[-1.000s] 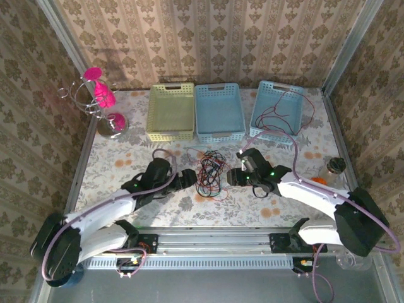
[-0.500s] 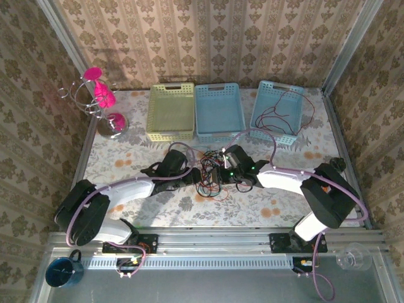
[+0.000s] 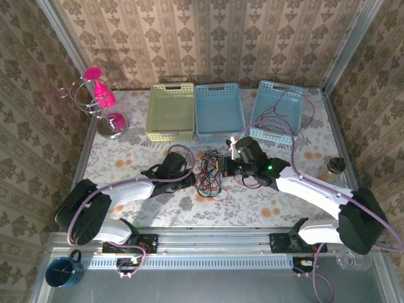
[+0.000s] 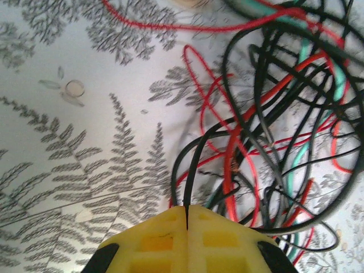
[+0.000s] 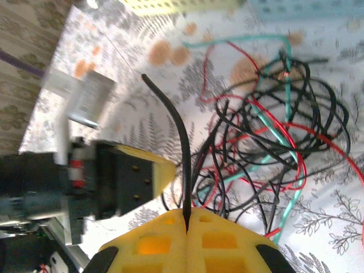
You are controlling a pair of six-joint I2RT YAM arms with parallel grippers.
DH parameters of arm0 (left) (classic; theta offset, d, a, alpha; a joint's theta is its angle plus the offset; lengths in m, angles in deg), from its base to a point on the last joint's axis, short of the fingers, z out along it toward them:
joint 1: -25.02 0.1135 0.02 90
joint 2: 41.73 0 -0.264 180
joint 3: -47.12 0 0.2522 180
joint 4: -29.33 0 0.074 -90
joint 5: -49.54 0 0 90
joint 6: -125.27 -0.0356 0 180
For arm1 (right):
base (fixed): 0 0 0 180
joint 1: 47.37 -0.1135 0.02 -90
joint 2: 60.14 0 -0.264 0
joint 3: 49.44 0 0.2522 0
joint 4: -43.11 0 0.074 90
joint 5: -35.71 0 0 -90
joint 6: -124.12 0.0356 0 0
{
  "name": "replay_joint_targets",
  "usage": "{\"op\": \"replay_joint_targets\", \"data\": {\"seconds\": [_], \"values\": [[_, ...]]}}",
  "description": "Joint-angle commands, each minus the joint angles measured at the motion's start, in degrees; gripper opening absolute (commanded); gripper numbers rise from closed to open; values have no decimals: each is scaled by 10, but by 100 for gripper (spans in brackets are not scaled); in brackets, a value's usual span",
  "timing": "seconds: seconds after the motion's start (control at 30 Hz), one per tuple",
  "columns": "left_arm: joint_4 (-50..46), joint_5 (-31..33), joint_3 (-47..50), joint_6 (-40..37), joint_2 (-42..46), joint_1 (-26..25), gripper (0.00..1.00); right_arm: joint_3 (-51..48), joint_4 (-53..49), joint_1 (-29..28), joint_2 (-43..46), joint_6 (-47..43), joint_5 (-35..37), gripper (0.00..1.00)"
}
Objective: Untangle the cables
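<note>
left wrist view: the left gripper has just snapped closed, pinching a black strand of the cables lying on the table. the right gripper has likewise clamped another. pulling apart can begin.

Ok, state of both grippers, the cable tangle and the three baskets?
Left gripper: shut on a black strand.
Right gripper: shut on a black cable end.
Heap of thin red, black and teal cables: tangled, lying on the table between the grippers.
Yellow-green plastic basket: upright, empty.
Middle light-blue plastic basket: upright, empty.
Right blue plastic basket: holds red and dark wires, some looping over its rim.
</note>
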Motion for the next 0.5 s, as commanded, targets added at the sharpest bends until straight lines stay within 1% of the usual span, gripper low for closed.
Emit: {"op": "replay_joint_targets", "data": {"seconds": [0.0, 0.13, 0.3, 0.47], "values": [[15, 12, 23, 8, 14, -2, 0, 22, -53, -1, 39, -20, 25, 0], [15, 20, 35, 12, 23, -2, 0, 45, -74, -1, 83, -34, 40, 0], [20, 27, 45, 16, 26, -2, 0, 96, -104, -1, 131, -73, 72, 0], [21, 31, 58, 21, 33, -2, 0, 161, -125, 0, 156, -115, 94, 0]]}}
